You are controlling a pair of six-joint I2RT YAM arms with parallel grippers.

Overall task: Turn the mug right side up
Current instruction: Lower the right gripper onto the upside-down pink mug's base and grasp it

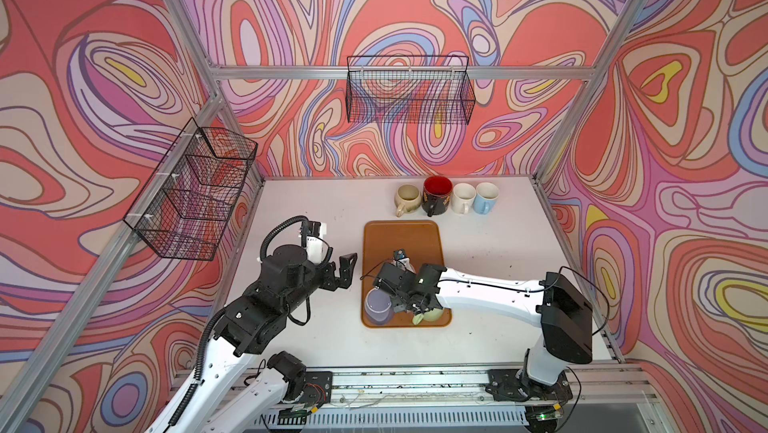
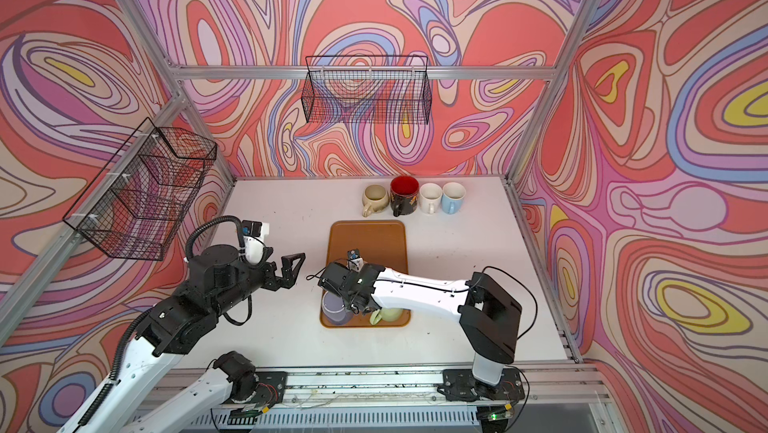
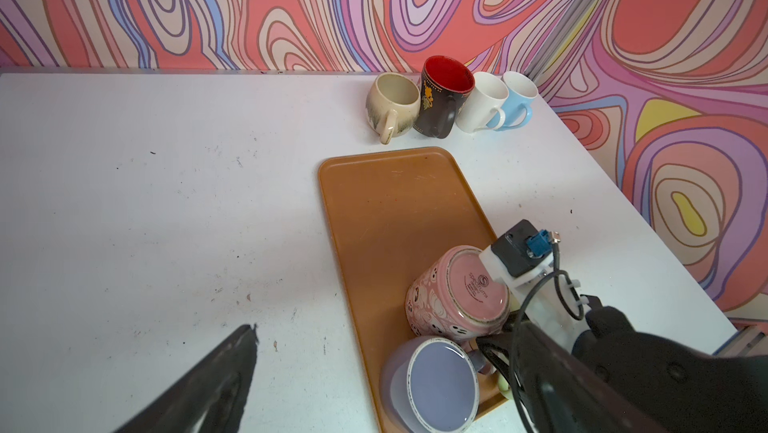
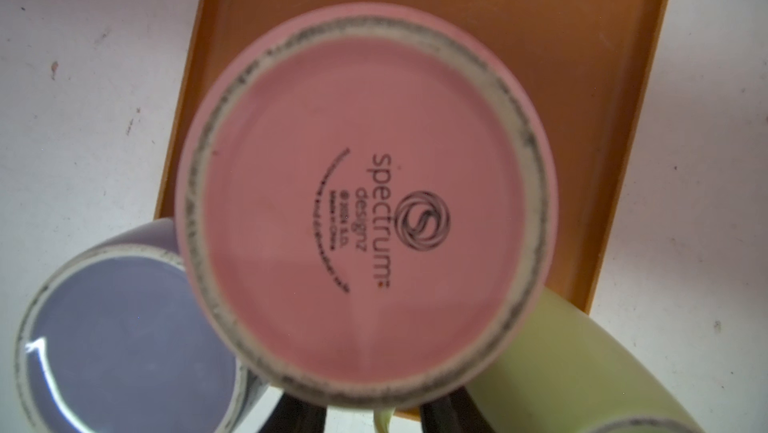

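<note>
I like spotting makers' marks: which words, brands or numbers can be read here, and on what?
"spectrum": on the upturned base of the pink mug, beside a swirl logo.
"designz": same base, next to the first word.
Finer print on that base: too blurred to read.
Nothing else is readable.

My claw (image 3: pixel 365 333) hangs open above the white table (image 3: pixel 145 202); nearby, a pink mug (image 3: pixel 457 294) sits base-up on an orange tray (image 3: pixel 395 210).

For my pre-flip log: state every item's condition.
Orange rectangular plastic tray: flat on white table.
Pink patterned ceramic mug: upside down on tray.
Lavender ceramic mug: upside down on tray.
Pale green ceramic mug: on tray, mostly hidden.
Four mugs in back row: upright.
Left end effector: open, empty.
Right end effector: at pink mug, grip unclear.
</note>
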